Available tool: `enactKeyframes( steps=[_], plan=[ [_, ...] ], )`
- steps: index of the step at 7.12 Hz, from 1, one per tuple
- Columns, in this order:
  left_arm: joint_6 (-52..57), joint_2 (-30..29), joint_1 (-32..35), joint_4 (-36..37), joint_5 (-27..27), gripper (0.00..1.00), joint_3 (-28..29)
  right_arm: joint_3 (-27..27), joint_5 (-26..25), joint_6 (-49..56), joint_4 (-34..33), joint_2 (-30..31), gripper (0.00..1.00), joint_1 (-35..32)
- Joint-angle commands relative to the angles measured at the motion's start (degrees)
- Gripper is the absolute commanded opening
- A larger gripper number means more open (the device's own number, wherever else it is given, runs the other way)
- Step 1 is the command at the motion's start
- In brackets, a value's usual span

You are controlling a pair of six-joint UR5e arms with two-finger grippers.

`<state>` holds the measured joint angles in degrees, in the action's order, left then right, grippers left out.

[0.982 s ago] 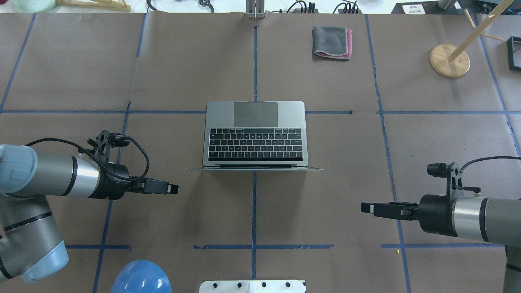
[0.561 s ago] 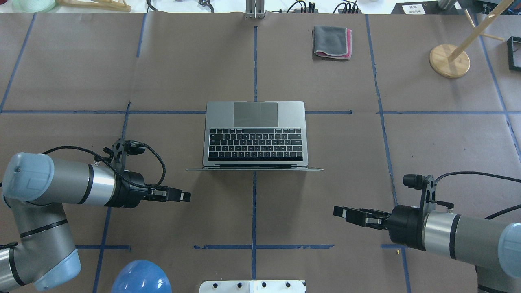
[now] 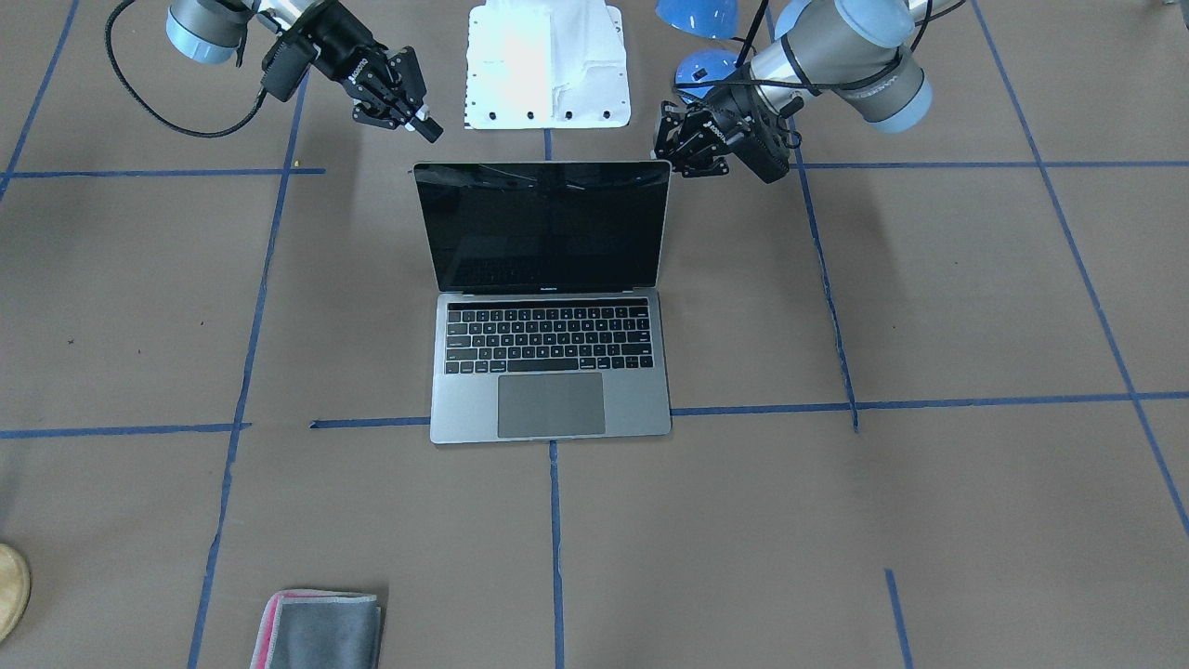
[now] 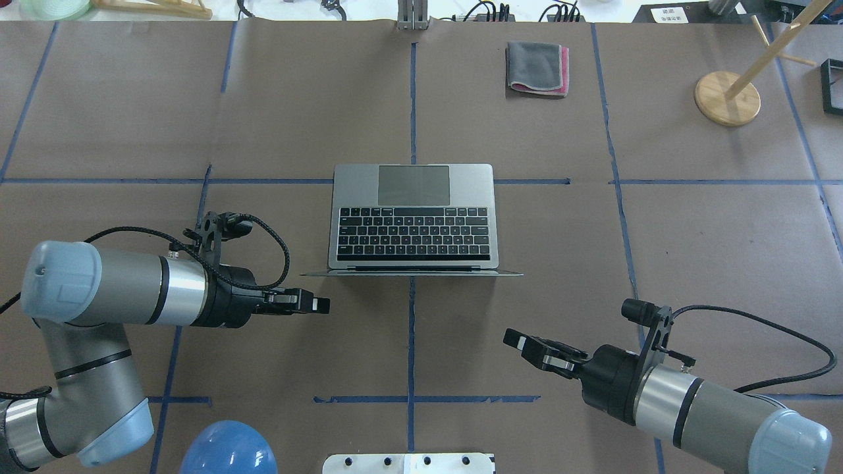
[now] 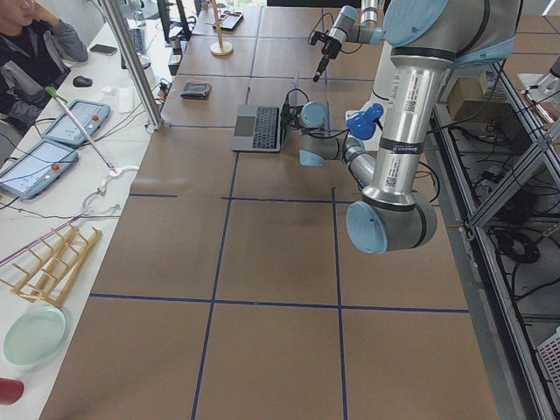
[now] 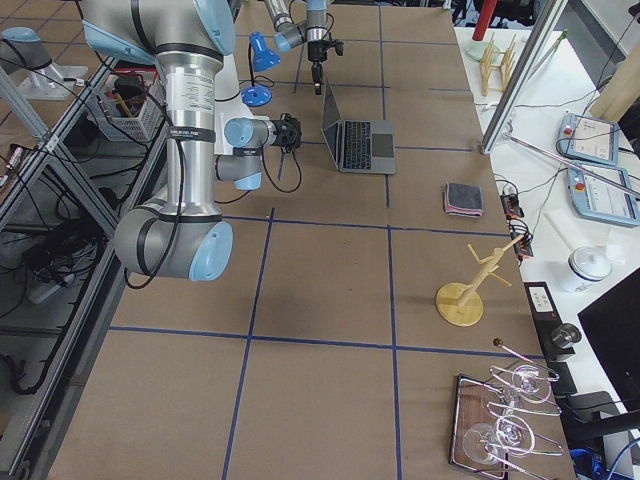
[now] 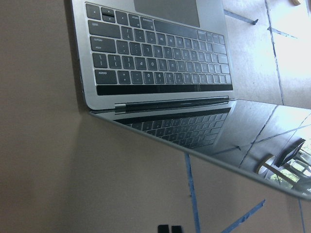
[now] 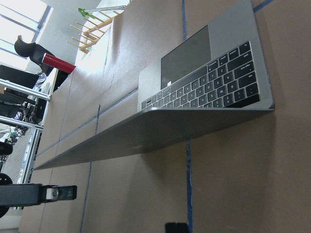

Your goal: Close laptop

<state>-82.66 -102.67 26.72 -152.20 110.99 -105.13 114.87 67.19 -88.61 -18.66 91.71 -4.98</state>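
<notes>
Two grippers flank one open laptop (image 4: 413, 217) lying at the centre of the table (image 4: 290, 112). Its slim grey metal base carries black keys and a large grey trackpad. The glossy black screen stands upright along the robot-side edge, showing edge-on from overhead. In that overhead view the left gripper (image 4: 321, 305) hangs at the laptop's 7 o'clock, near the lid's corner, fingers pressed together. The right gripper (image 4: 512, 338) hangs at 5 o'clock, farther from the lid, fingers likewise together.
</notes>
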Motion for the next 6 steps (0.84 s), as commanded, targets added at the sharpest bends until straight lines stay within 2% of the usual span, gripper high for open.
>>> enactKeyframes(
  steps=[1,5,6],
  plan=[
    [-1.8,-0.3,0.1,0.0,-1.1,0.00,-0.4,-0.3,-2.3,-0.1,0.0,-0.7,0.04,0.1],
    [-2.0,-0.3,0.1,-0.2,-2.8,0.00,-0.5,-0.3,-5.0,-0.2,0.1,-1.0,0.03,-1.2],
    [-2.0,-0.3,0.1,-0.2,-2.8,0.00,-0.6,-0.3,-6.2,-0.2,-0.1,-2.8,0.03,-1.7]
  ],
)
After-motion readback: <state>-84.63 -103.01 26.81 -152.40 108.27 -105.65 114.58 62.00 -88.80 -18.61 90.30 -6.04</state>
